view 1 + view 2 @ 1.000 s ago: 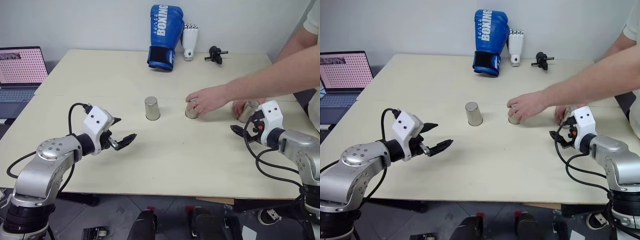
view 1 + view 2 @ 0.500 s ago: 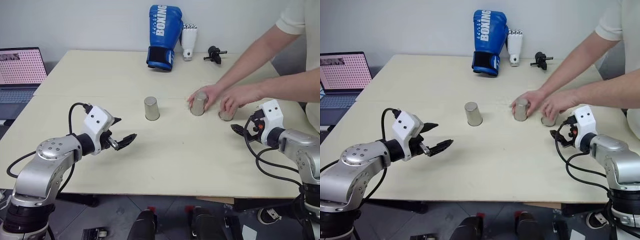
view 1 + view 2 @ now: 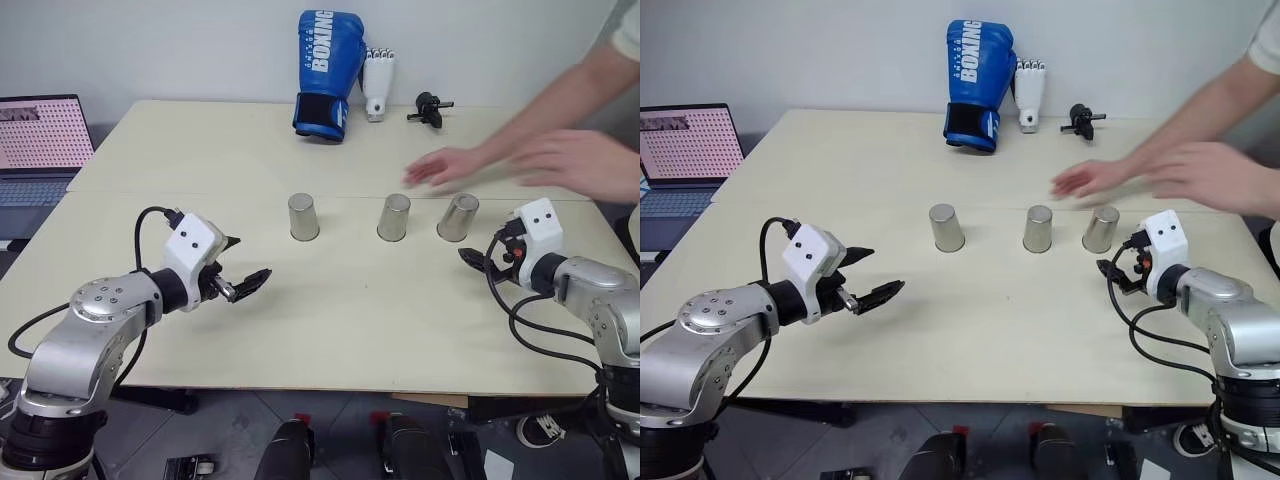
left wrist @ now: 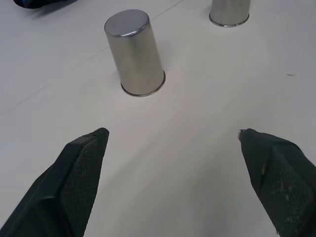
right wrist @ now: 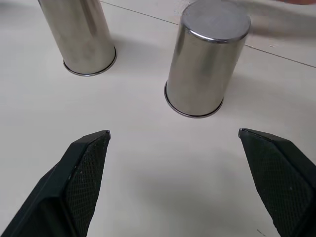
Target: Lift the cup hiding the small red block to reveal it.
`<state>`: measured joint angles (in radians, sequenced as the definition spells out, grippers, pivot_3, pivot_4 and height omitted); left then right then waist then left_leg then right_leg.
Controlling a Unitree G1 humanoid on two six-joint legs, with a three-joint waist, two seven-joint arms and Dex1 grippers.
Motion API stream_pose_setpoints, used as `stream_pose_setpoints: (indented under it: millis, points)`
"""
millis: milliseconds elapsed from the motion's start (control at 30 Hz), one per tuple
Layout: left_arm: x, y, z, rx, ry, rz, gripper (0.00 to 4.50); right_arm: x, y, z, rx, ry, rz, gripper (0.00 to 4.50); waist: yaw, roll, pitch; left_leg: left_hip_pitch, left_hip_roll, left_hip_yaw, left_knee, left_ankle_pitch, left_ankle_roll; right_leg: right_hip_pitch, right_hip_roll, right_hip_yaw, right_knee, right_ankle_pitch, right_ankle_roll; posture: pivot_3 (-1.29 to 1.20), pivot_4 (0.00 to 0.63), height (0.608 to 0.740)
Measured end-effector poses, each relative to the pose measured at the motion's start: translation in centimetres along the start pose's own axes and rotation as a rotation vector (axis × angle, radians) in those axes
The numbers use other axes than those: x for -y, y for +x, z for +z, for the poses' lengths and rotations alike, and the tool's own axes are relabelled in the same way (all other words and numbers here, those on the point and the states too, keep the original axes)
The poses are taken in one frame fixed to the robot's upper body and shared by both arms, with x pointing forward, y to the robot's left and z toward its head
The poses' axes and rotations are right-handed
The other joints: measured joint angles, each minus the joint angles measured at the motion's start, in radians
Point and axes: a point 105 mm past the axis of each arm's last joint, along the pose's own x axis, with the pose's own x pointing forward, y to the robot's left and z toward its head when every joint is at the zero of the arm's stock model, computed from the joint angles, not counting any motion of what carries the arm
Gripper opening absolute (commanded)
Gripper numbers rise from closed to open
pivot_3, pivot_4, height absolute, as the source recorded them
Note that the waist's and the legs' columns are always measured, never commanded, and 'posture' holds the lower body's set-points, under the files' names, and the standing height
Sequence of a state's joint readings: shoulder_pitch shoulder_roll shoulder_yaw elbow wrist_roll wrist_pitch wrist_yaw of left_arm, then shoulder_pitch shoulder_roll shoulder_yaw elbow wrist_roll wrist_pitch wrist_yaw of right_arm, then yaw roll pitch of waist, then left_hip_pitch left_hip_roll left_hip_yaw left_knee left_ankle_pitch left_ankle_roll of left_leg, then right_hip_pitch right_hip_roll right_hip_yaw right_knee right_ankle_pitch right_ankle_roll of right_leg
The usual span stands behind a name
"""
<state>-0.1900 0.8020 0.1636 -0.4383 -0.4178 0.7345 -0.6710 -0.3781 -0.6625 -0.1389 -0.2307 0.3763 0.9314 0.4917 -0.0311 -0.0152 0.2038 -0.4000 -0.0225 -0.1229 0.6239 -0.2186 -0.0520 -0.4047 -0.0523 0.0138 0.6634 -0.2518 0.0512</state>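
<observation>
Cups (image 3: 394,217) stand inverted in a row on table (image 3: 330,330)

Silver arms (image 3: 88,335), white wrists, seemingly black cables

The blue glove (image 3: 324,71) bears the white word "BOXING".

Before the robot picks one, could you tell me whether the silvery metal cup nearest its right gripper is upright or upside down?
Upside down: the silvery metal cup stands with its closed base up and rim flat on the table.
</observation>
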Motion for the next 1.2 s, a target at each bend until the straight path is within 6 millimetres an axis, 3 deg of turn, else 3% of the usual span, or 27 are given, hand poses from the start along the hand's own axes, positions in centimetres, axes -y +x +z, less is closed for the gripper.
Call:
stream_pose_setpoints:
  millis: [167,400,733,967,1000,1200]
  points:
    - [1.7,0.1,0.9,0.040,-0.017,-0.095,4.50,-4.1,2.3,-0.7,0.022,0.021,0.147,4.44,-0.002,0.000,0.000,0.000,0.000,0.000,0.000,0.000,0.000,0.000,0.000,0.000,0.000,0.000,0.000,0.00,0.150,0.740]
    - [4.3,1.7,1.2,0.081,-0.068,-0.166,4.50,-7.2,8.0,1.3,0.107,0.058,0.194,4.44,-0.003,0.000,0.000,0.001,0.000,0.001,0.002,0.000,0.000,0.000,0.001,0.002,0.001,0.004,0.000,0.00,0.150,0.740]
    - [5.7,3.8,2.0,0.131,-0.105,-0.147,4.50,-6.4,12.6,1.9,0.130,0.050,0.055,4.44,-0.005,-0.001,-0.001,0.001,0.000,0.002,0.002,0.000,0.000,-0.001,0.001,0.004,0.000,0.007,-0.004,0.00,0.150,0.740]
    - [5.3,3.8,2.5,0.138,-0.084,-0.133,4.50,-6.6,14.1,3.5,0.197,0.080,0.027,4.44,-0.013,-0.001,-0.001,0.001,0.001,0.002,0.002,0.000,0.000,-0.001,0.002,0.004,0.001,0.007,-0.004,0.00,0.150,0.740]
    - [5.2,3.8,2.4,0.135,-0.080,-0.129,4.50,-6.6,14.1,3.6,0.206,0.085,0.026,4.07,-0.014,-0.001,-0.001,0.001,0.001,0.002,0.002,0.000,0.000,-0.001,0.002,0.004,0.001,0.007,-0.004,0.00,0.150,0.740]
    - [4.9,3.8,2.3,0.125,-0.071,-0.118,4.50,-6.9,13.9,4.4,0.277,0.130,0.060,2.85,-0.017,-0.001,-0.001,0.001,0.000,0.002,0.002,0.000,0.000,-0.001,0.002,0.004,0.001,0.007,-0.005,0.00,0.150,0.740]
